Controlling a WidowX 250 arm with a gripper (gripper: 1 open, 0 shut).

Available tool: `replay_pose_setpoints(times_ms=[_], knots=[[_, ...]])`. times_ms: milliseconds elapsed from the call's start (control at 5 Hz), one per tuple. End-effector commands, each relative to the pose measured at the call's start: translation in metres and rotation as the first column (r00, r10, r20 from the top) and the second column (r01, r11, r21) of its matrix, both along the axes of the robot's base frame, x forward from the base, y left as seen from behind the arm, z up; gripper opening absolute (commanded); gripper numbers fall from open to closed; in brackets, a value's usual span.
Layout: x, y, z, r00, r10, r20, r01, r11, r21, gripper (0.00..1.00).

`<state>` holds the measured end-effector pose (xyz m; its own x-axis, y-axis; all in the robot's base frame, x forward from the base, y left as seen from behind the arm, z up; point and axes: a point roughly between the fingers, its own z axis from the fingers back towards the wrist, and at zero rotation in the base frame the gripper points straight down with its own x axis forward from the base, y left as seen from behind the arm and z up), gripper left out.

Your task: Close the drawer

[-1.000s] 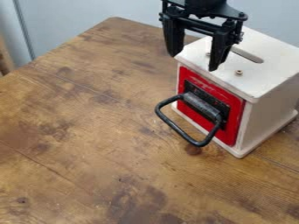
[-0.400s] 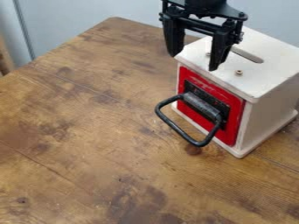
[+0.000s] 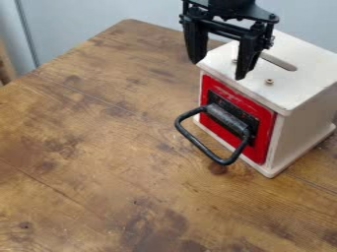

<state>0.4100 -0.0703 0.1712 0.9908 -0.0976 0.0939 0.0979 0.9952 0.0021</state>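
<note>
The drawer [image 3: 237,120] has a red front with a black plate and a large black rounded loop handle [image 3: 204,141] hanging toward the table. It sits in a small cream-white wooden box [image 3: 290,98] at the right of the wooden table [image 3: 93,148]. The red front looks about flush with the box face. My black gripper [image 3: 220,61] hangs above the box's top left edge, fingers [image 3: 194,49] pointing down and spread apart, holding nothing. It is above and behind the handle, not touching it.
The box top has a small slot or peg [image 3: 279,63]. A pale wall [image 3: 105,15] stands behind the table's far edge. The table edge runs diagonally at the upper left.
</note>
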Motion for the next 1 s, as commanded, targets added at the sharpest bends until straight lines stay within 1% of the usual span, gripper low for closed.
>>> replay_pose_setpoints(times_ms=[0,800], knots=[[-0.0027,0.0027,0.0486,0.992,0.004,0.129,-0.001,1.0,-0.022,1.0],[-0.0019,0.0035,0.0503,0.991,0.006,0.136,-0.002,1.0,-0.024,1.0]])
